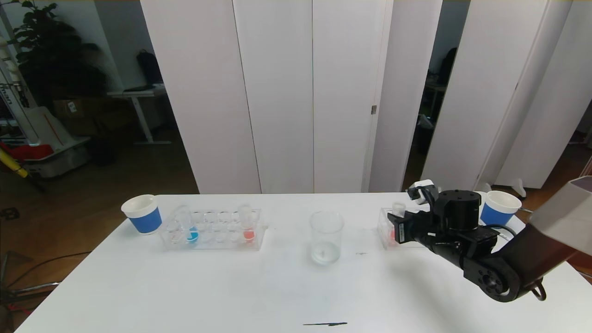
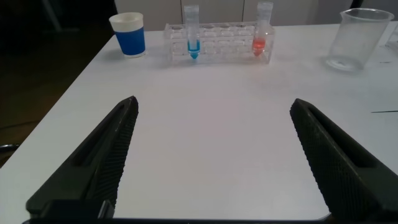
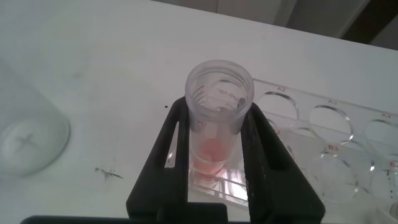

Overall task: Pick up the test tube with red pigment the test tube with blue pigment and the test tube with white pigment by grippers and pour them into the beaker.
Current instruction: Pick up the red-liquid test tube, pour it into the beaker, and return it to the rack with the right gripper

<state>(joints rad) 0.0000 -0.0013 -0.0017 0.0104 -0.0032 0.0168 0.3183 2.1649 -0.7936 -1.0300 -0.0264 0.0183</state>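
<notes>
The right tool [image 3: 219, 134] pinches an upright red-pigment tube [image 3: 219, 99] in its rack [image 3: 323, 134], mouth up. The left tool [image 2: 214, 162] hovers spread; its arm is hidden.

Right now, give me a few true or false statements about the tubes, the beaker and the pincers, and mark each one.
1. The right pincer is shut on a tube with red liquid in the right-hand rack. True.
2. The left pincer holds the blue tube. False: it is open, empty, above bare table; the test tube with blue pigment stands in the left rack.
3. The beaker stands between the two racks. True.
4. The beaker is full of blue liquid. False: no colour shows in it.
</notes>
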